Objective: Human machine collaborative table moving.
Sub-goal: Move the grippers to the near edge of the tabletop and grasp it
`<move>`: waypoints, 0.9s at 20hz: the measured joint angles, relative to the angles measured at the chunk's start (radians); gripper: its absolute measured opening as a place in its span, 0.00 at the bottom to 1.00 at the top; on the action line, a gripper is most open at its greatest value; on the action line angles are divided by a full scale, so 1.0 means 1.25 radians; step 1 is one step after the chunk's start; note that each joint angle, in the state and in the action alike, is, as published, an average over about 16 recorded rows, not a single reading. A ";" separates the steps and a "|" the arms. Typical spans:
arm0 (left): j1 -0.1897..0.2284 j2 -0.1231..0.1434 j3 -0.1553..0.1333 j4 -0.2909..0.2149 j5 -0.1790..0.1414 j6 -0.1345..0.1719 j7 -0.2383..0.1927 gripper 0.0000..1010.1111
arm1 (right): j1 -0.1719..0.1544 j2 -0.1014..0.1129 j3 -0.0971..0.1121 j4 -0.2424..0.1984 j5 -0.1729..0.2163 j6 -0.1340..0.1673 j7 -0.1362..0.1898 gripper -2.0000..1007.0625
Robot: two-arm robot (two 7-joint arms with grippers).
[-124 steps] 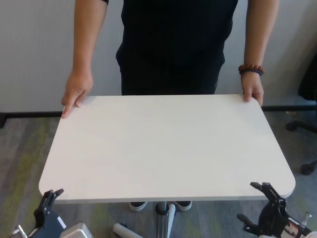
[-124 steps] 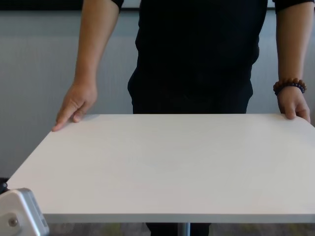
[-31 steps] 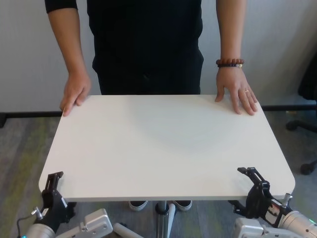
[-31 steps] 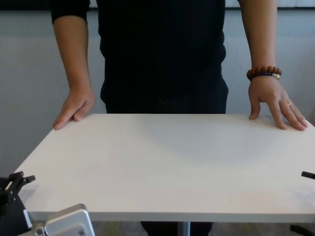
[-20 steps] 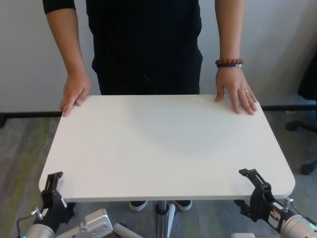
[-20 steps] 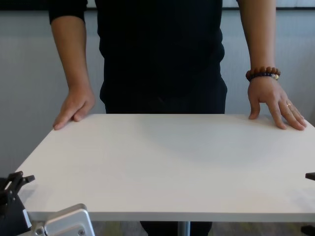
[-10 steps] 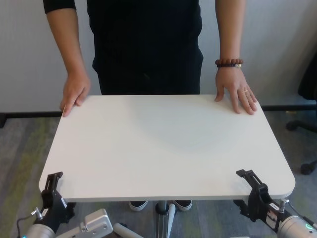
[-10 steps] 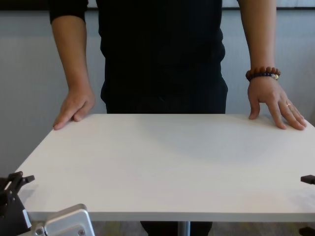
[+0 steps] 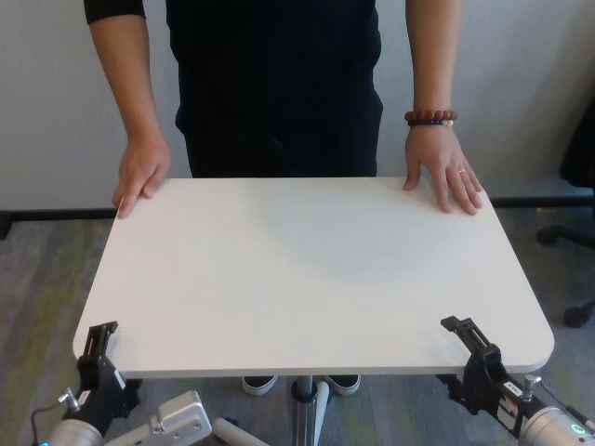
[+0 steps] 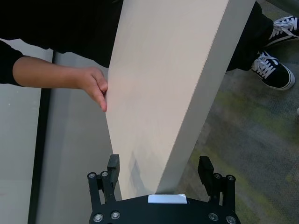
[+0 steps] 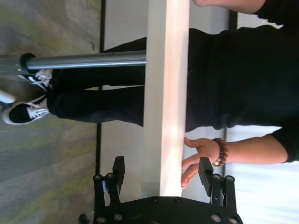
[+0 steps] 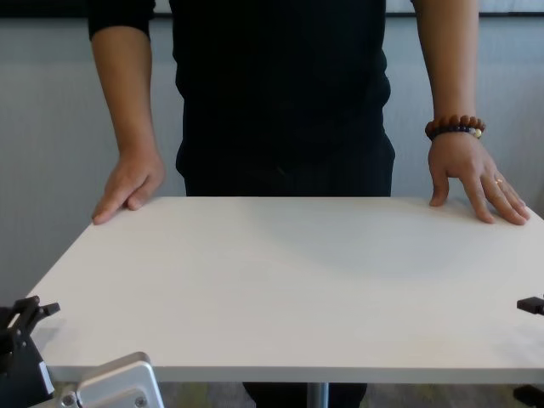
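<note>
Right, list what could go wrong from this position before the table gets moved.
1. Both claws, left claw and right claw, straddle the tabletop's near edge with fingers open; pulling now could slip off.
2. The person's hands only lie flat on the far corners, so that end could lag or tilt.
3. The table stands on a single pole, so uneven force may twist it.

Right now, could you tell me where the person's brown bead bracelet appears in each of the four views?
Head view: the bracelet sits upper right, above the hand resting on the table's far right corner.
Chest view: right side, upper part.
Right wrist view: lower right, beside the table edge.
Left wrist view: not in it.
Shared landmark: the white table.
</note>
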 joint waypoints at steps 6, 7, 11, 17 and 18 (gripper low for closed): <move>0.000 0.000 0.000 0.000 0.000 0.000 0.000 0.98 | 0.005 -0.009 -0.009 0.022 -0.027 0.006 -0.048 1.00; 0.000 0.000 0.000 0.000 0.000 0.000 0.000 0.98 | 0.006 -0.011 -0.011 0.026 -0.032 0.007 -0.056 1.00; 0.000 0.000 0.000 0.000 0.000 0.000 0.000 0.98 | 0.010 -0.019 -0.018 0.042 -0.047 0.009 -0.085 1.00; 0.000 0.000 0.000 0.000 0.000 0.000 0.000 0.98 | 0.016 -0.031 -0.026 0.063 -0.057 0.009 -0.115 1.00; 0.000 0.000 0.000 0.000 0.000 0.000 0.000 0.98 | 0.017 -0.033 -0.027 0.065 -0.058 0.009 -0.118 1.00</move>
